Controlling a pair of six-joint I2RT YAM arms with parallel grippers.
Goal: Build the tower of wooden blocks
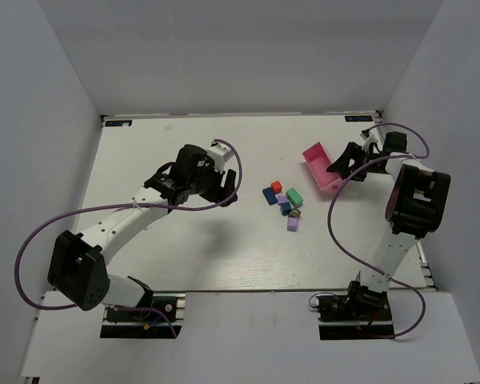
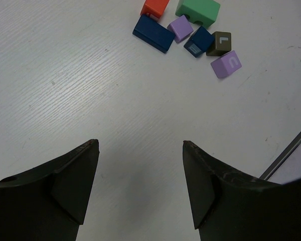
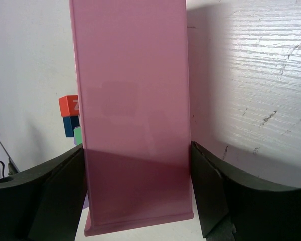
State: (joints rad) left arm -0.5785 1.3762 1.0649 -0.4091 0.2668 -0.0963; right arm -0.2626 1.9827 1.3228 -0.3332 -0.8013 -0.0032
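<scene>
wood block tower: not begun. its pieces lie loose in one cluster on the table (image 1: 184, 256), right of centre and nearer the right edge than the left. the red block (image 1: 277, 186), long blue block (image 1: 270, 195), green block (image 1: 294, 197), dark block (image 1: 295, 214) and lilac block (image 1: 292, 225) lie flat, some touching, none stacked.

step in hand, by judgement: clearing the pink tray (image 1: 322, 166) and choosing a base piece. the next move calls for the tray to be set down clear of the cluster. the left side must then advance, descend and close on one block without nudging its neighbours. the green or long blue block looks the best footing.

left arm (image 1: 128, 224): stretched from the near left corner towards the centre, wrist tipped down. left jaws: released and empty above bare table, with the cluster ahead of them at the top of the wrist view.

right arm (image 1: 412, 200): elbow raised by the right edge, forearm folded towards the far right corner. right jaws: grasping the pink tray across its width, both inner faces against its sides. the tray sits tilted.
</scene>
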